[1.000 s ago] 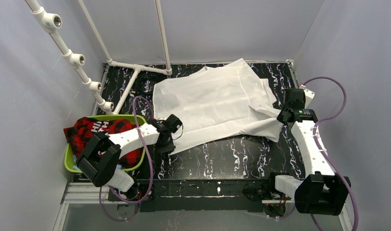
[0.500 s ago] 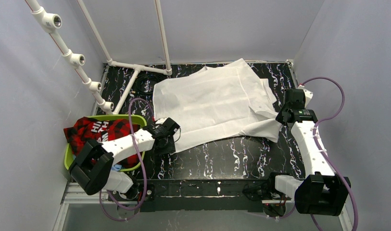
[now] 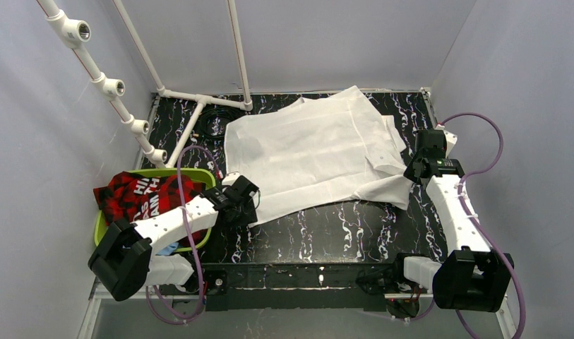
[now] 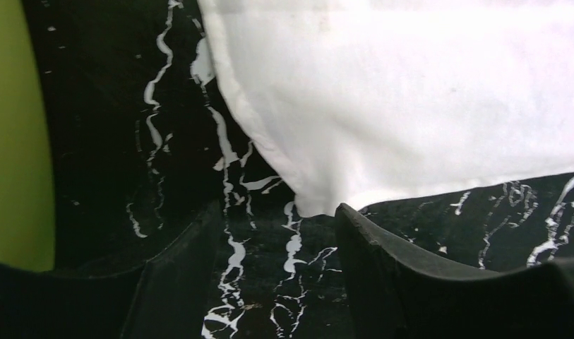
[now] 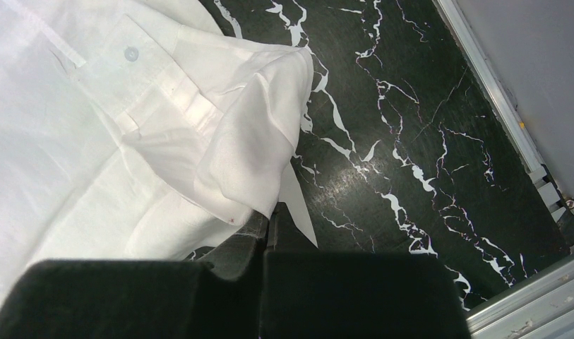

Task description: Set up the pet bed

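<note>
Right of the green basket [image 3: 99, 229], we're mid-spread on the white sheet [image 3: 312, 152]: left gripper [image 4: 277, 219] jaws apart at its basket-side corner, right gripper [image 3: 418, 166] clamped on the far edge; next, probably pull taut.

1. White cloth [image 3: 308, 152]: spread mostly flat and creased, its far-side corner bunched, lying just to the right of the green basket [image 3: 99, 227].
2. Red plaid blanket [image 3: 139, 196]: crumpled, heaped inside that basket.
</note>
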### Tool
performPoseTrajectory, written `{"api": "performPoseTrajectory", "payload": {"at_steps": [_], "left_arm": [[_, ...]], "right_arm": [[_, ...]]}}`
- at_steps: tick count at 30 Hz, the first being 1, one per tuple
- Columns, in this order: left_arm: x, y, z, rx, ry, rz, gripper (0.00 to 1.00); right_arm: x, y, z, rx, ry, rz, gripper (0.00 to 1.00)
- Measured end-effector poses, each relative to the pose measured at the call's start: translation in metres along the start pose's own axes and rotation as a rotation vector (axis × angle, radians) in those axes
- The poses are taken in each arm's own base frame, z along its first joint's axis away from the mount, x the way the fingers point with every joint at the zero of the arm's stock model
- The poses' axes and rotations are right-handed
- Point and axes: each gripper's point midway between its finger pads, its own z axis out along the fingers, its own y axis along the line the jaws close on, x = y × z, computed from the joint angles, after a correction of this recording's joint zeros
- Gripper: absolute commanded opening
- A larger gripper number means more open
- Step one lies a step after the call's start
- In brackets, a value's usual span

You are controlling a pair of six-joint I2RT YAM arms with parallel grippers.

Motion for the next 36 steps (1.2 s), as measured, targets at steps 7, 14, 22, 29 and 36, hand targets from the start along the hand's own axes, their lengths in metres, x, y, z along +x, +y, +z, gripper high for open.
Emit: {"api": "performPoseTrajectory", "payload": {"at_steps": [7, 14, 22, 29, 36], "left_arm": [[0.005, -0.007, 0.01, 0.009, 0.031, 0.0, 0.54], [0.003, -0.008, 0.016, -0.08, 0.074, -0.002, 0.31], [0.002, -0.018, 0.017, -0.132, 0.102, 0.022, 0.0], [0.002, -0.012, 0.014, -0.132, 0.12, 0.16, 0.0], [-0.029, -0.014, -0.008, -0.107, 0.095, 0.207, 0.0]], "right_arm": [[0.001, 0.0, 0.003, 0.005, 0.009, -0.005, 0.01], [0.002, 0.002, 0.002, -0.007, 0.012, -0.006, 0.01], [-0.007, 0.006, -0.008, -0.053, -0.033, -0.016, 0.01], [-0.033, 0.021, -0.032, -0.163, -0.129, -0.013, 0.01], [-0.072, 0.04, -0.067, -0.284, -0.239, 0.001, 0.01]]}}
